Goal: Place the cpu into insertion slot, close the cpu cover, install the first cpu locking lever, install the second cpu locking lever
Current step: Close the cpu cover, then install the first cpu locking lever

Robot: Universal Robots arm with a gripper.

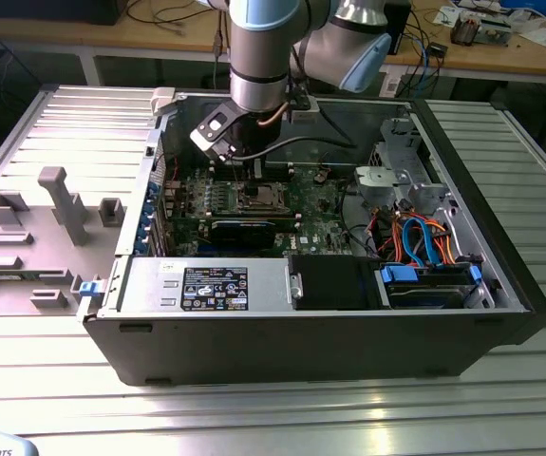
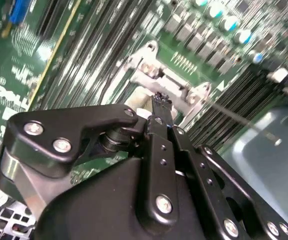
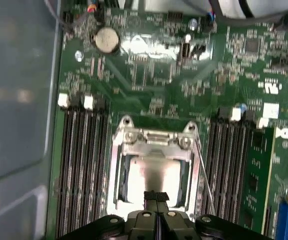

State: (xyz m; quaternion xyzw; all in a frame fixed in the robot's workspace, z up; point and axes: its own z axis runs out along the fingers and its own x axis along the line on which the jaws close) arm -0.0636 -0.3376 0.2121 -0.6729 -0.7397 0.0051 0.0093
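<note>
Hovering hand, fingers together, over cpu edge

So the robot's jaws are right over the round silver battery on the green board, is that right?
Not quite. In the first wrist view the jaws, closed together, are over the square metal socket on the green board, not over the round silver battery. The battery sits apart from them, elsewhere on that same board.
</note>
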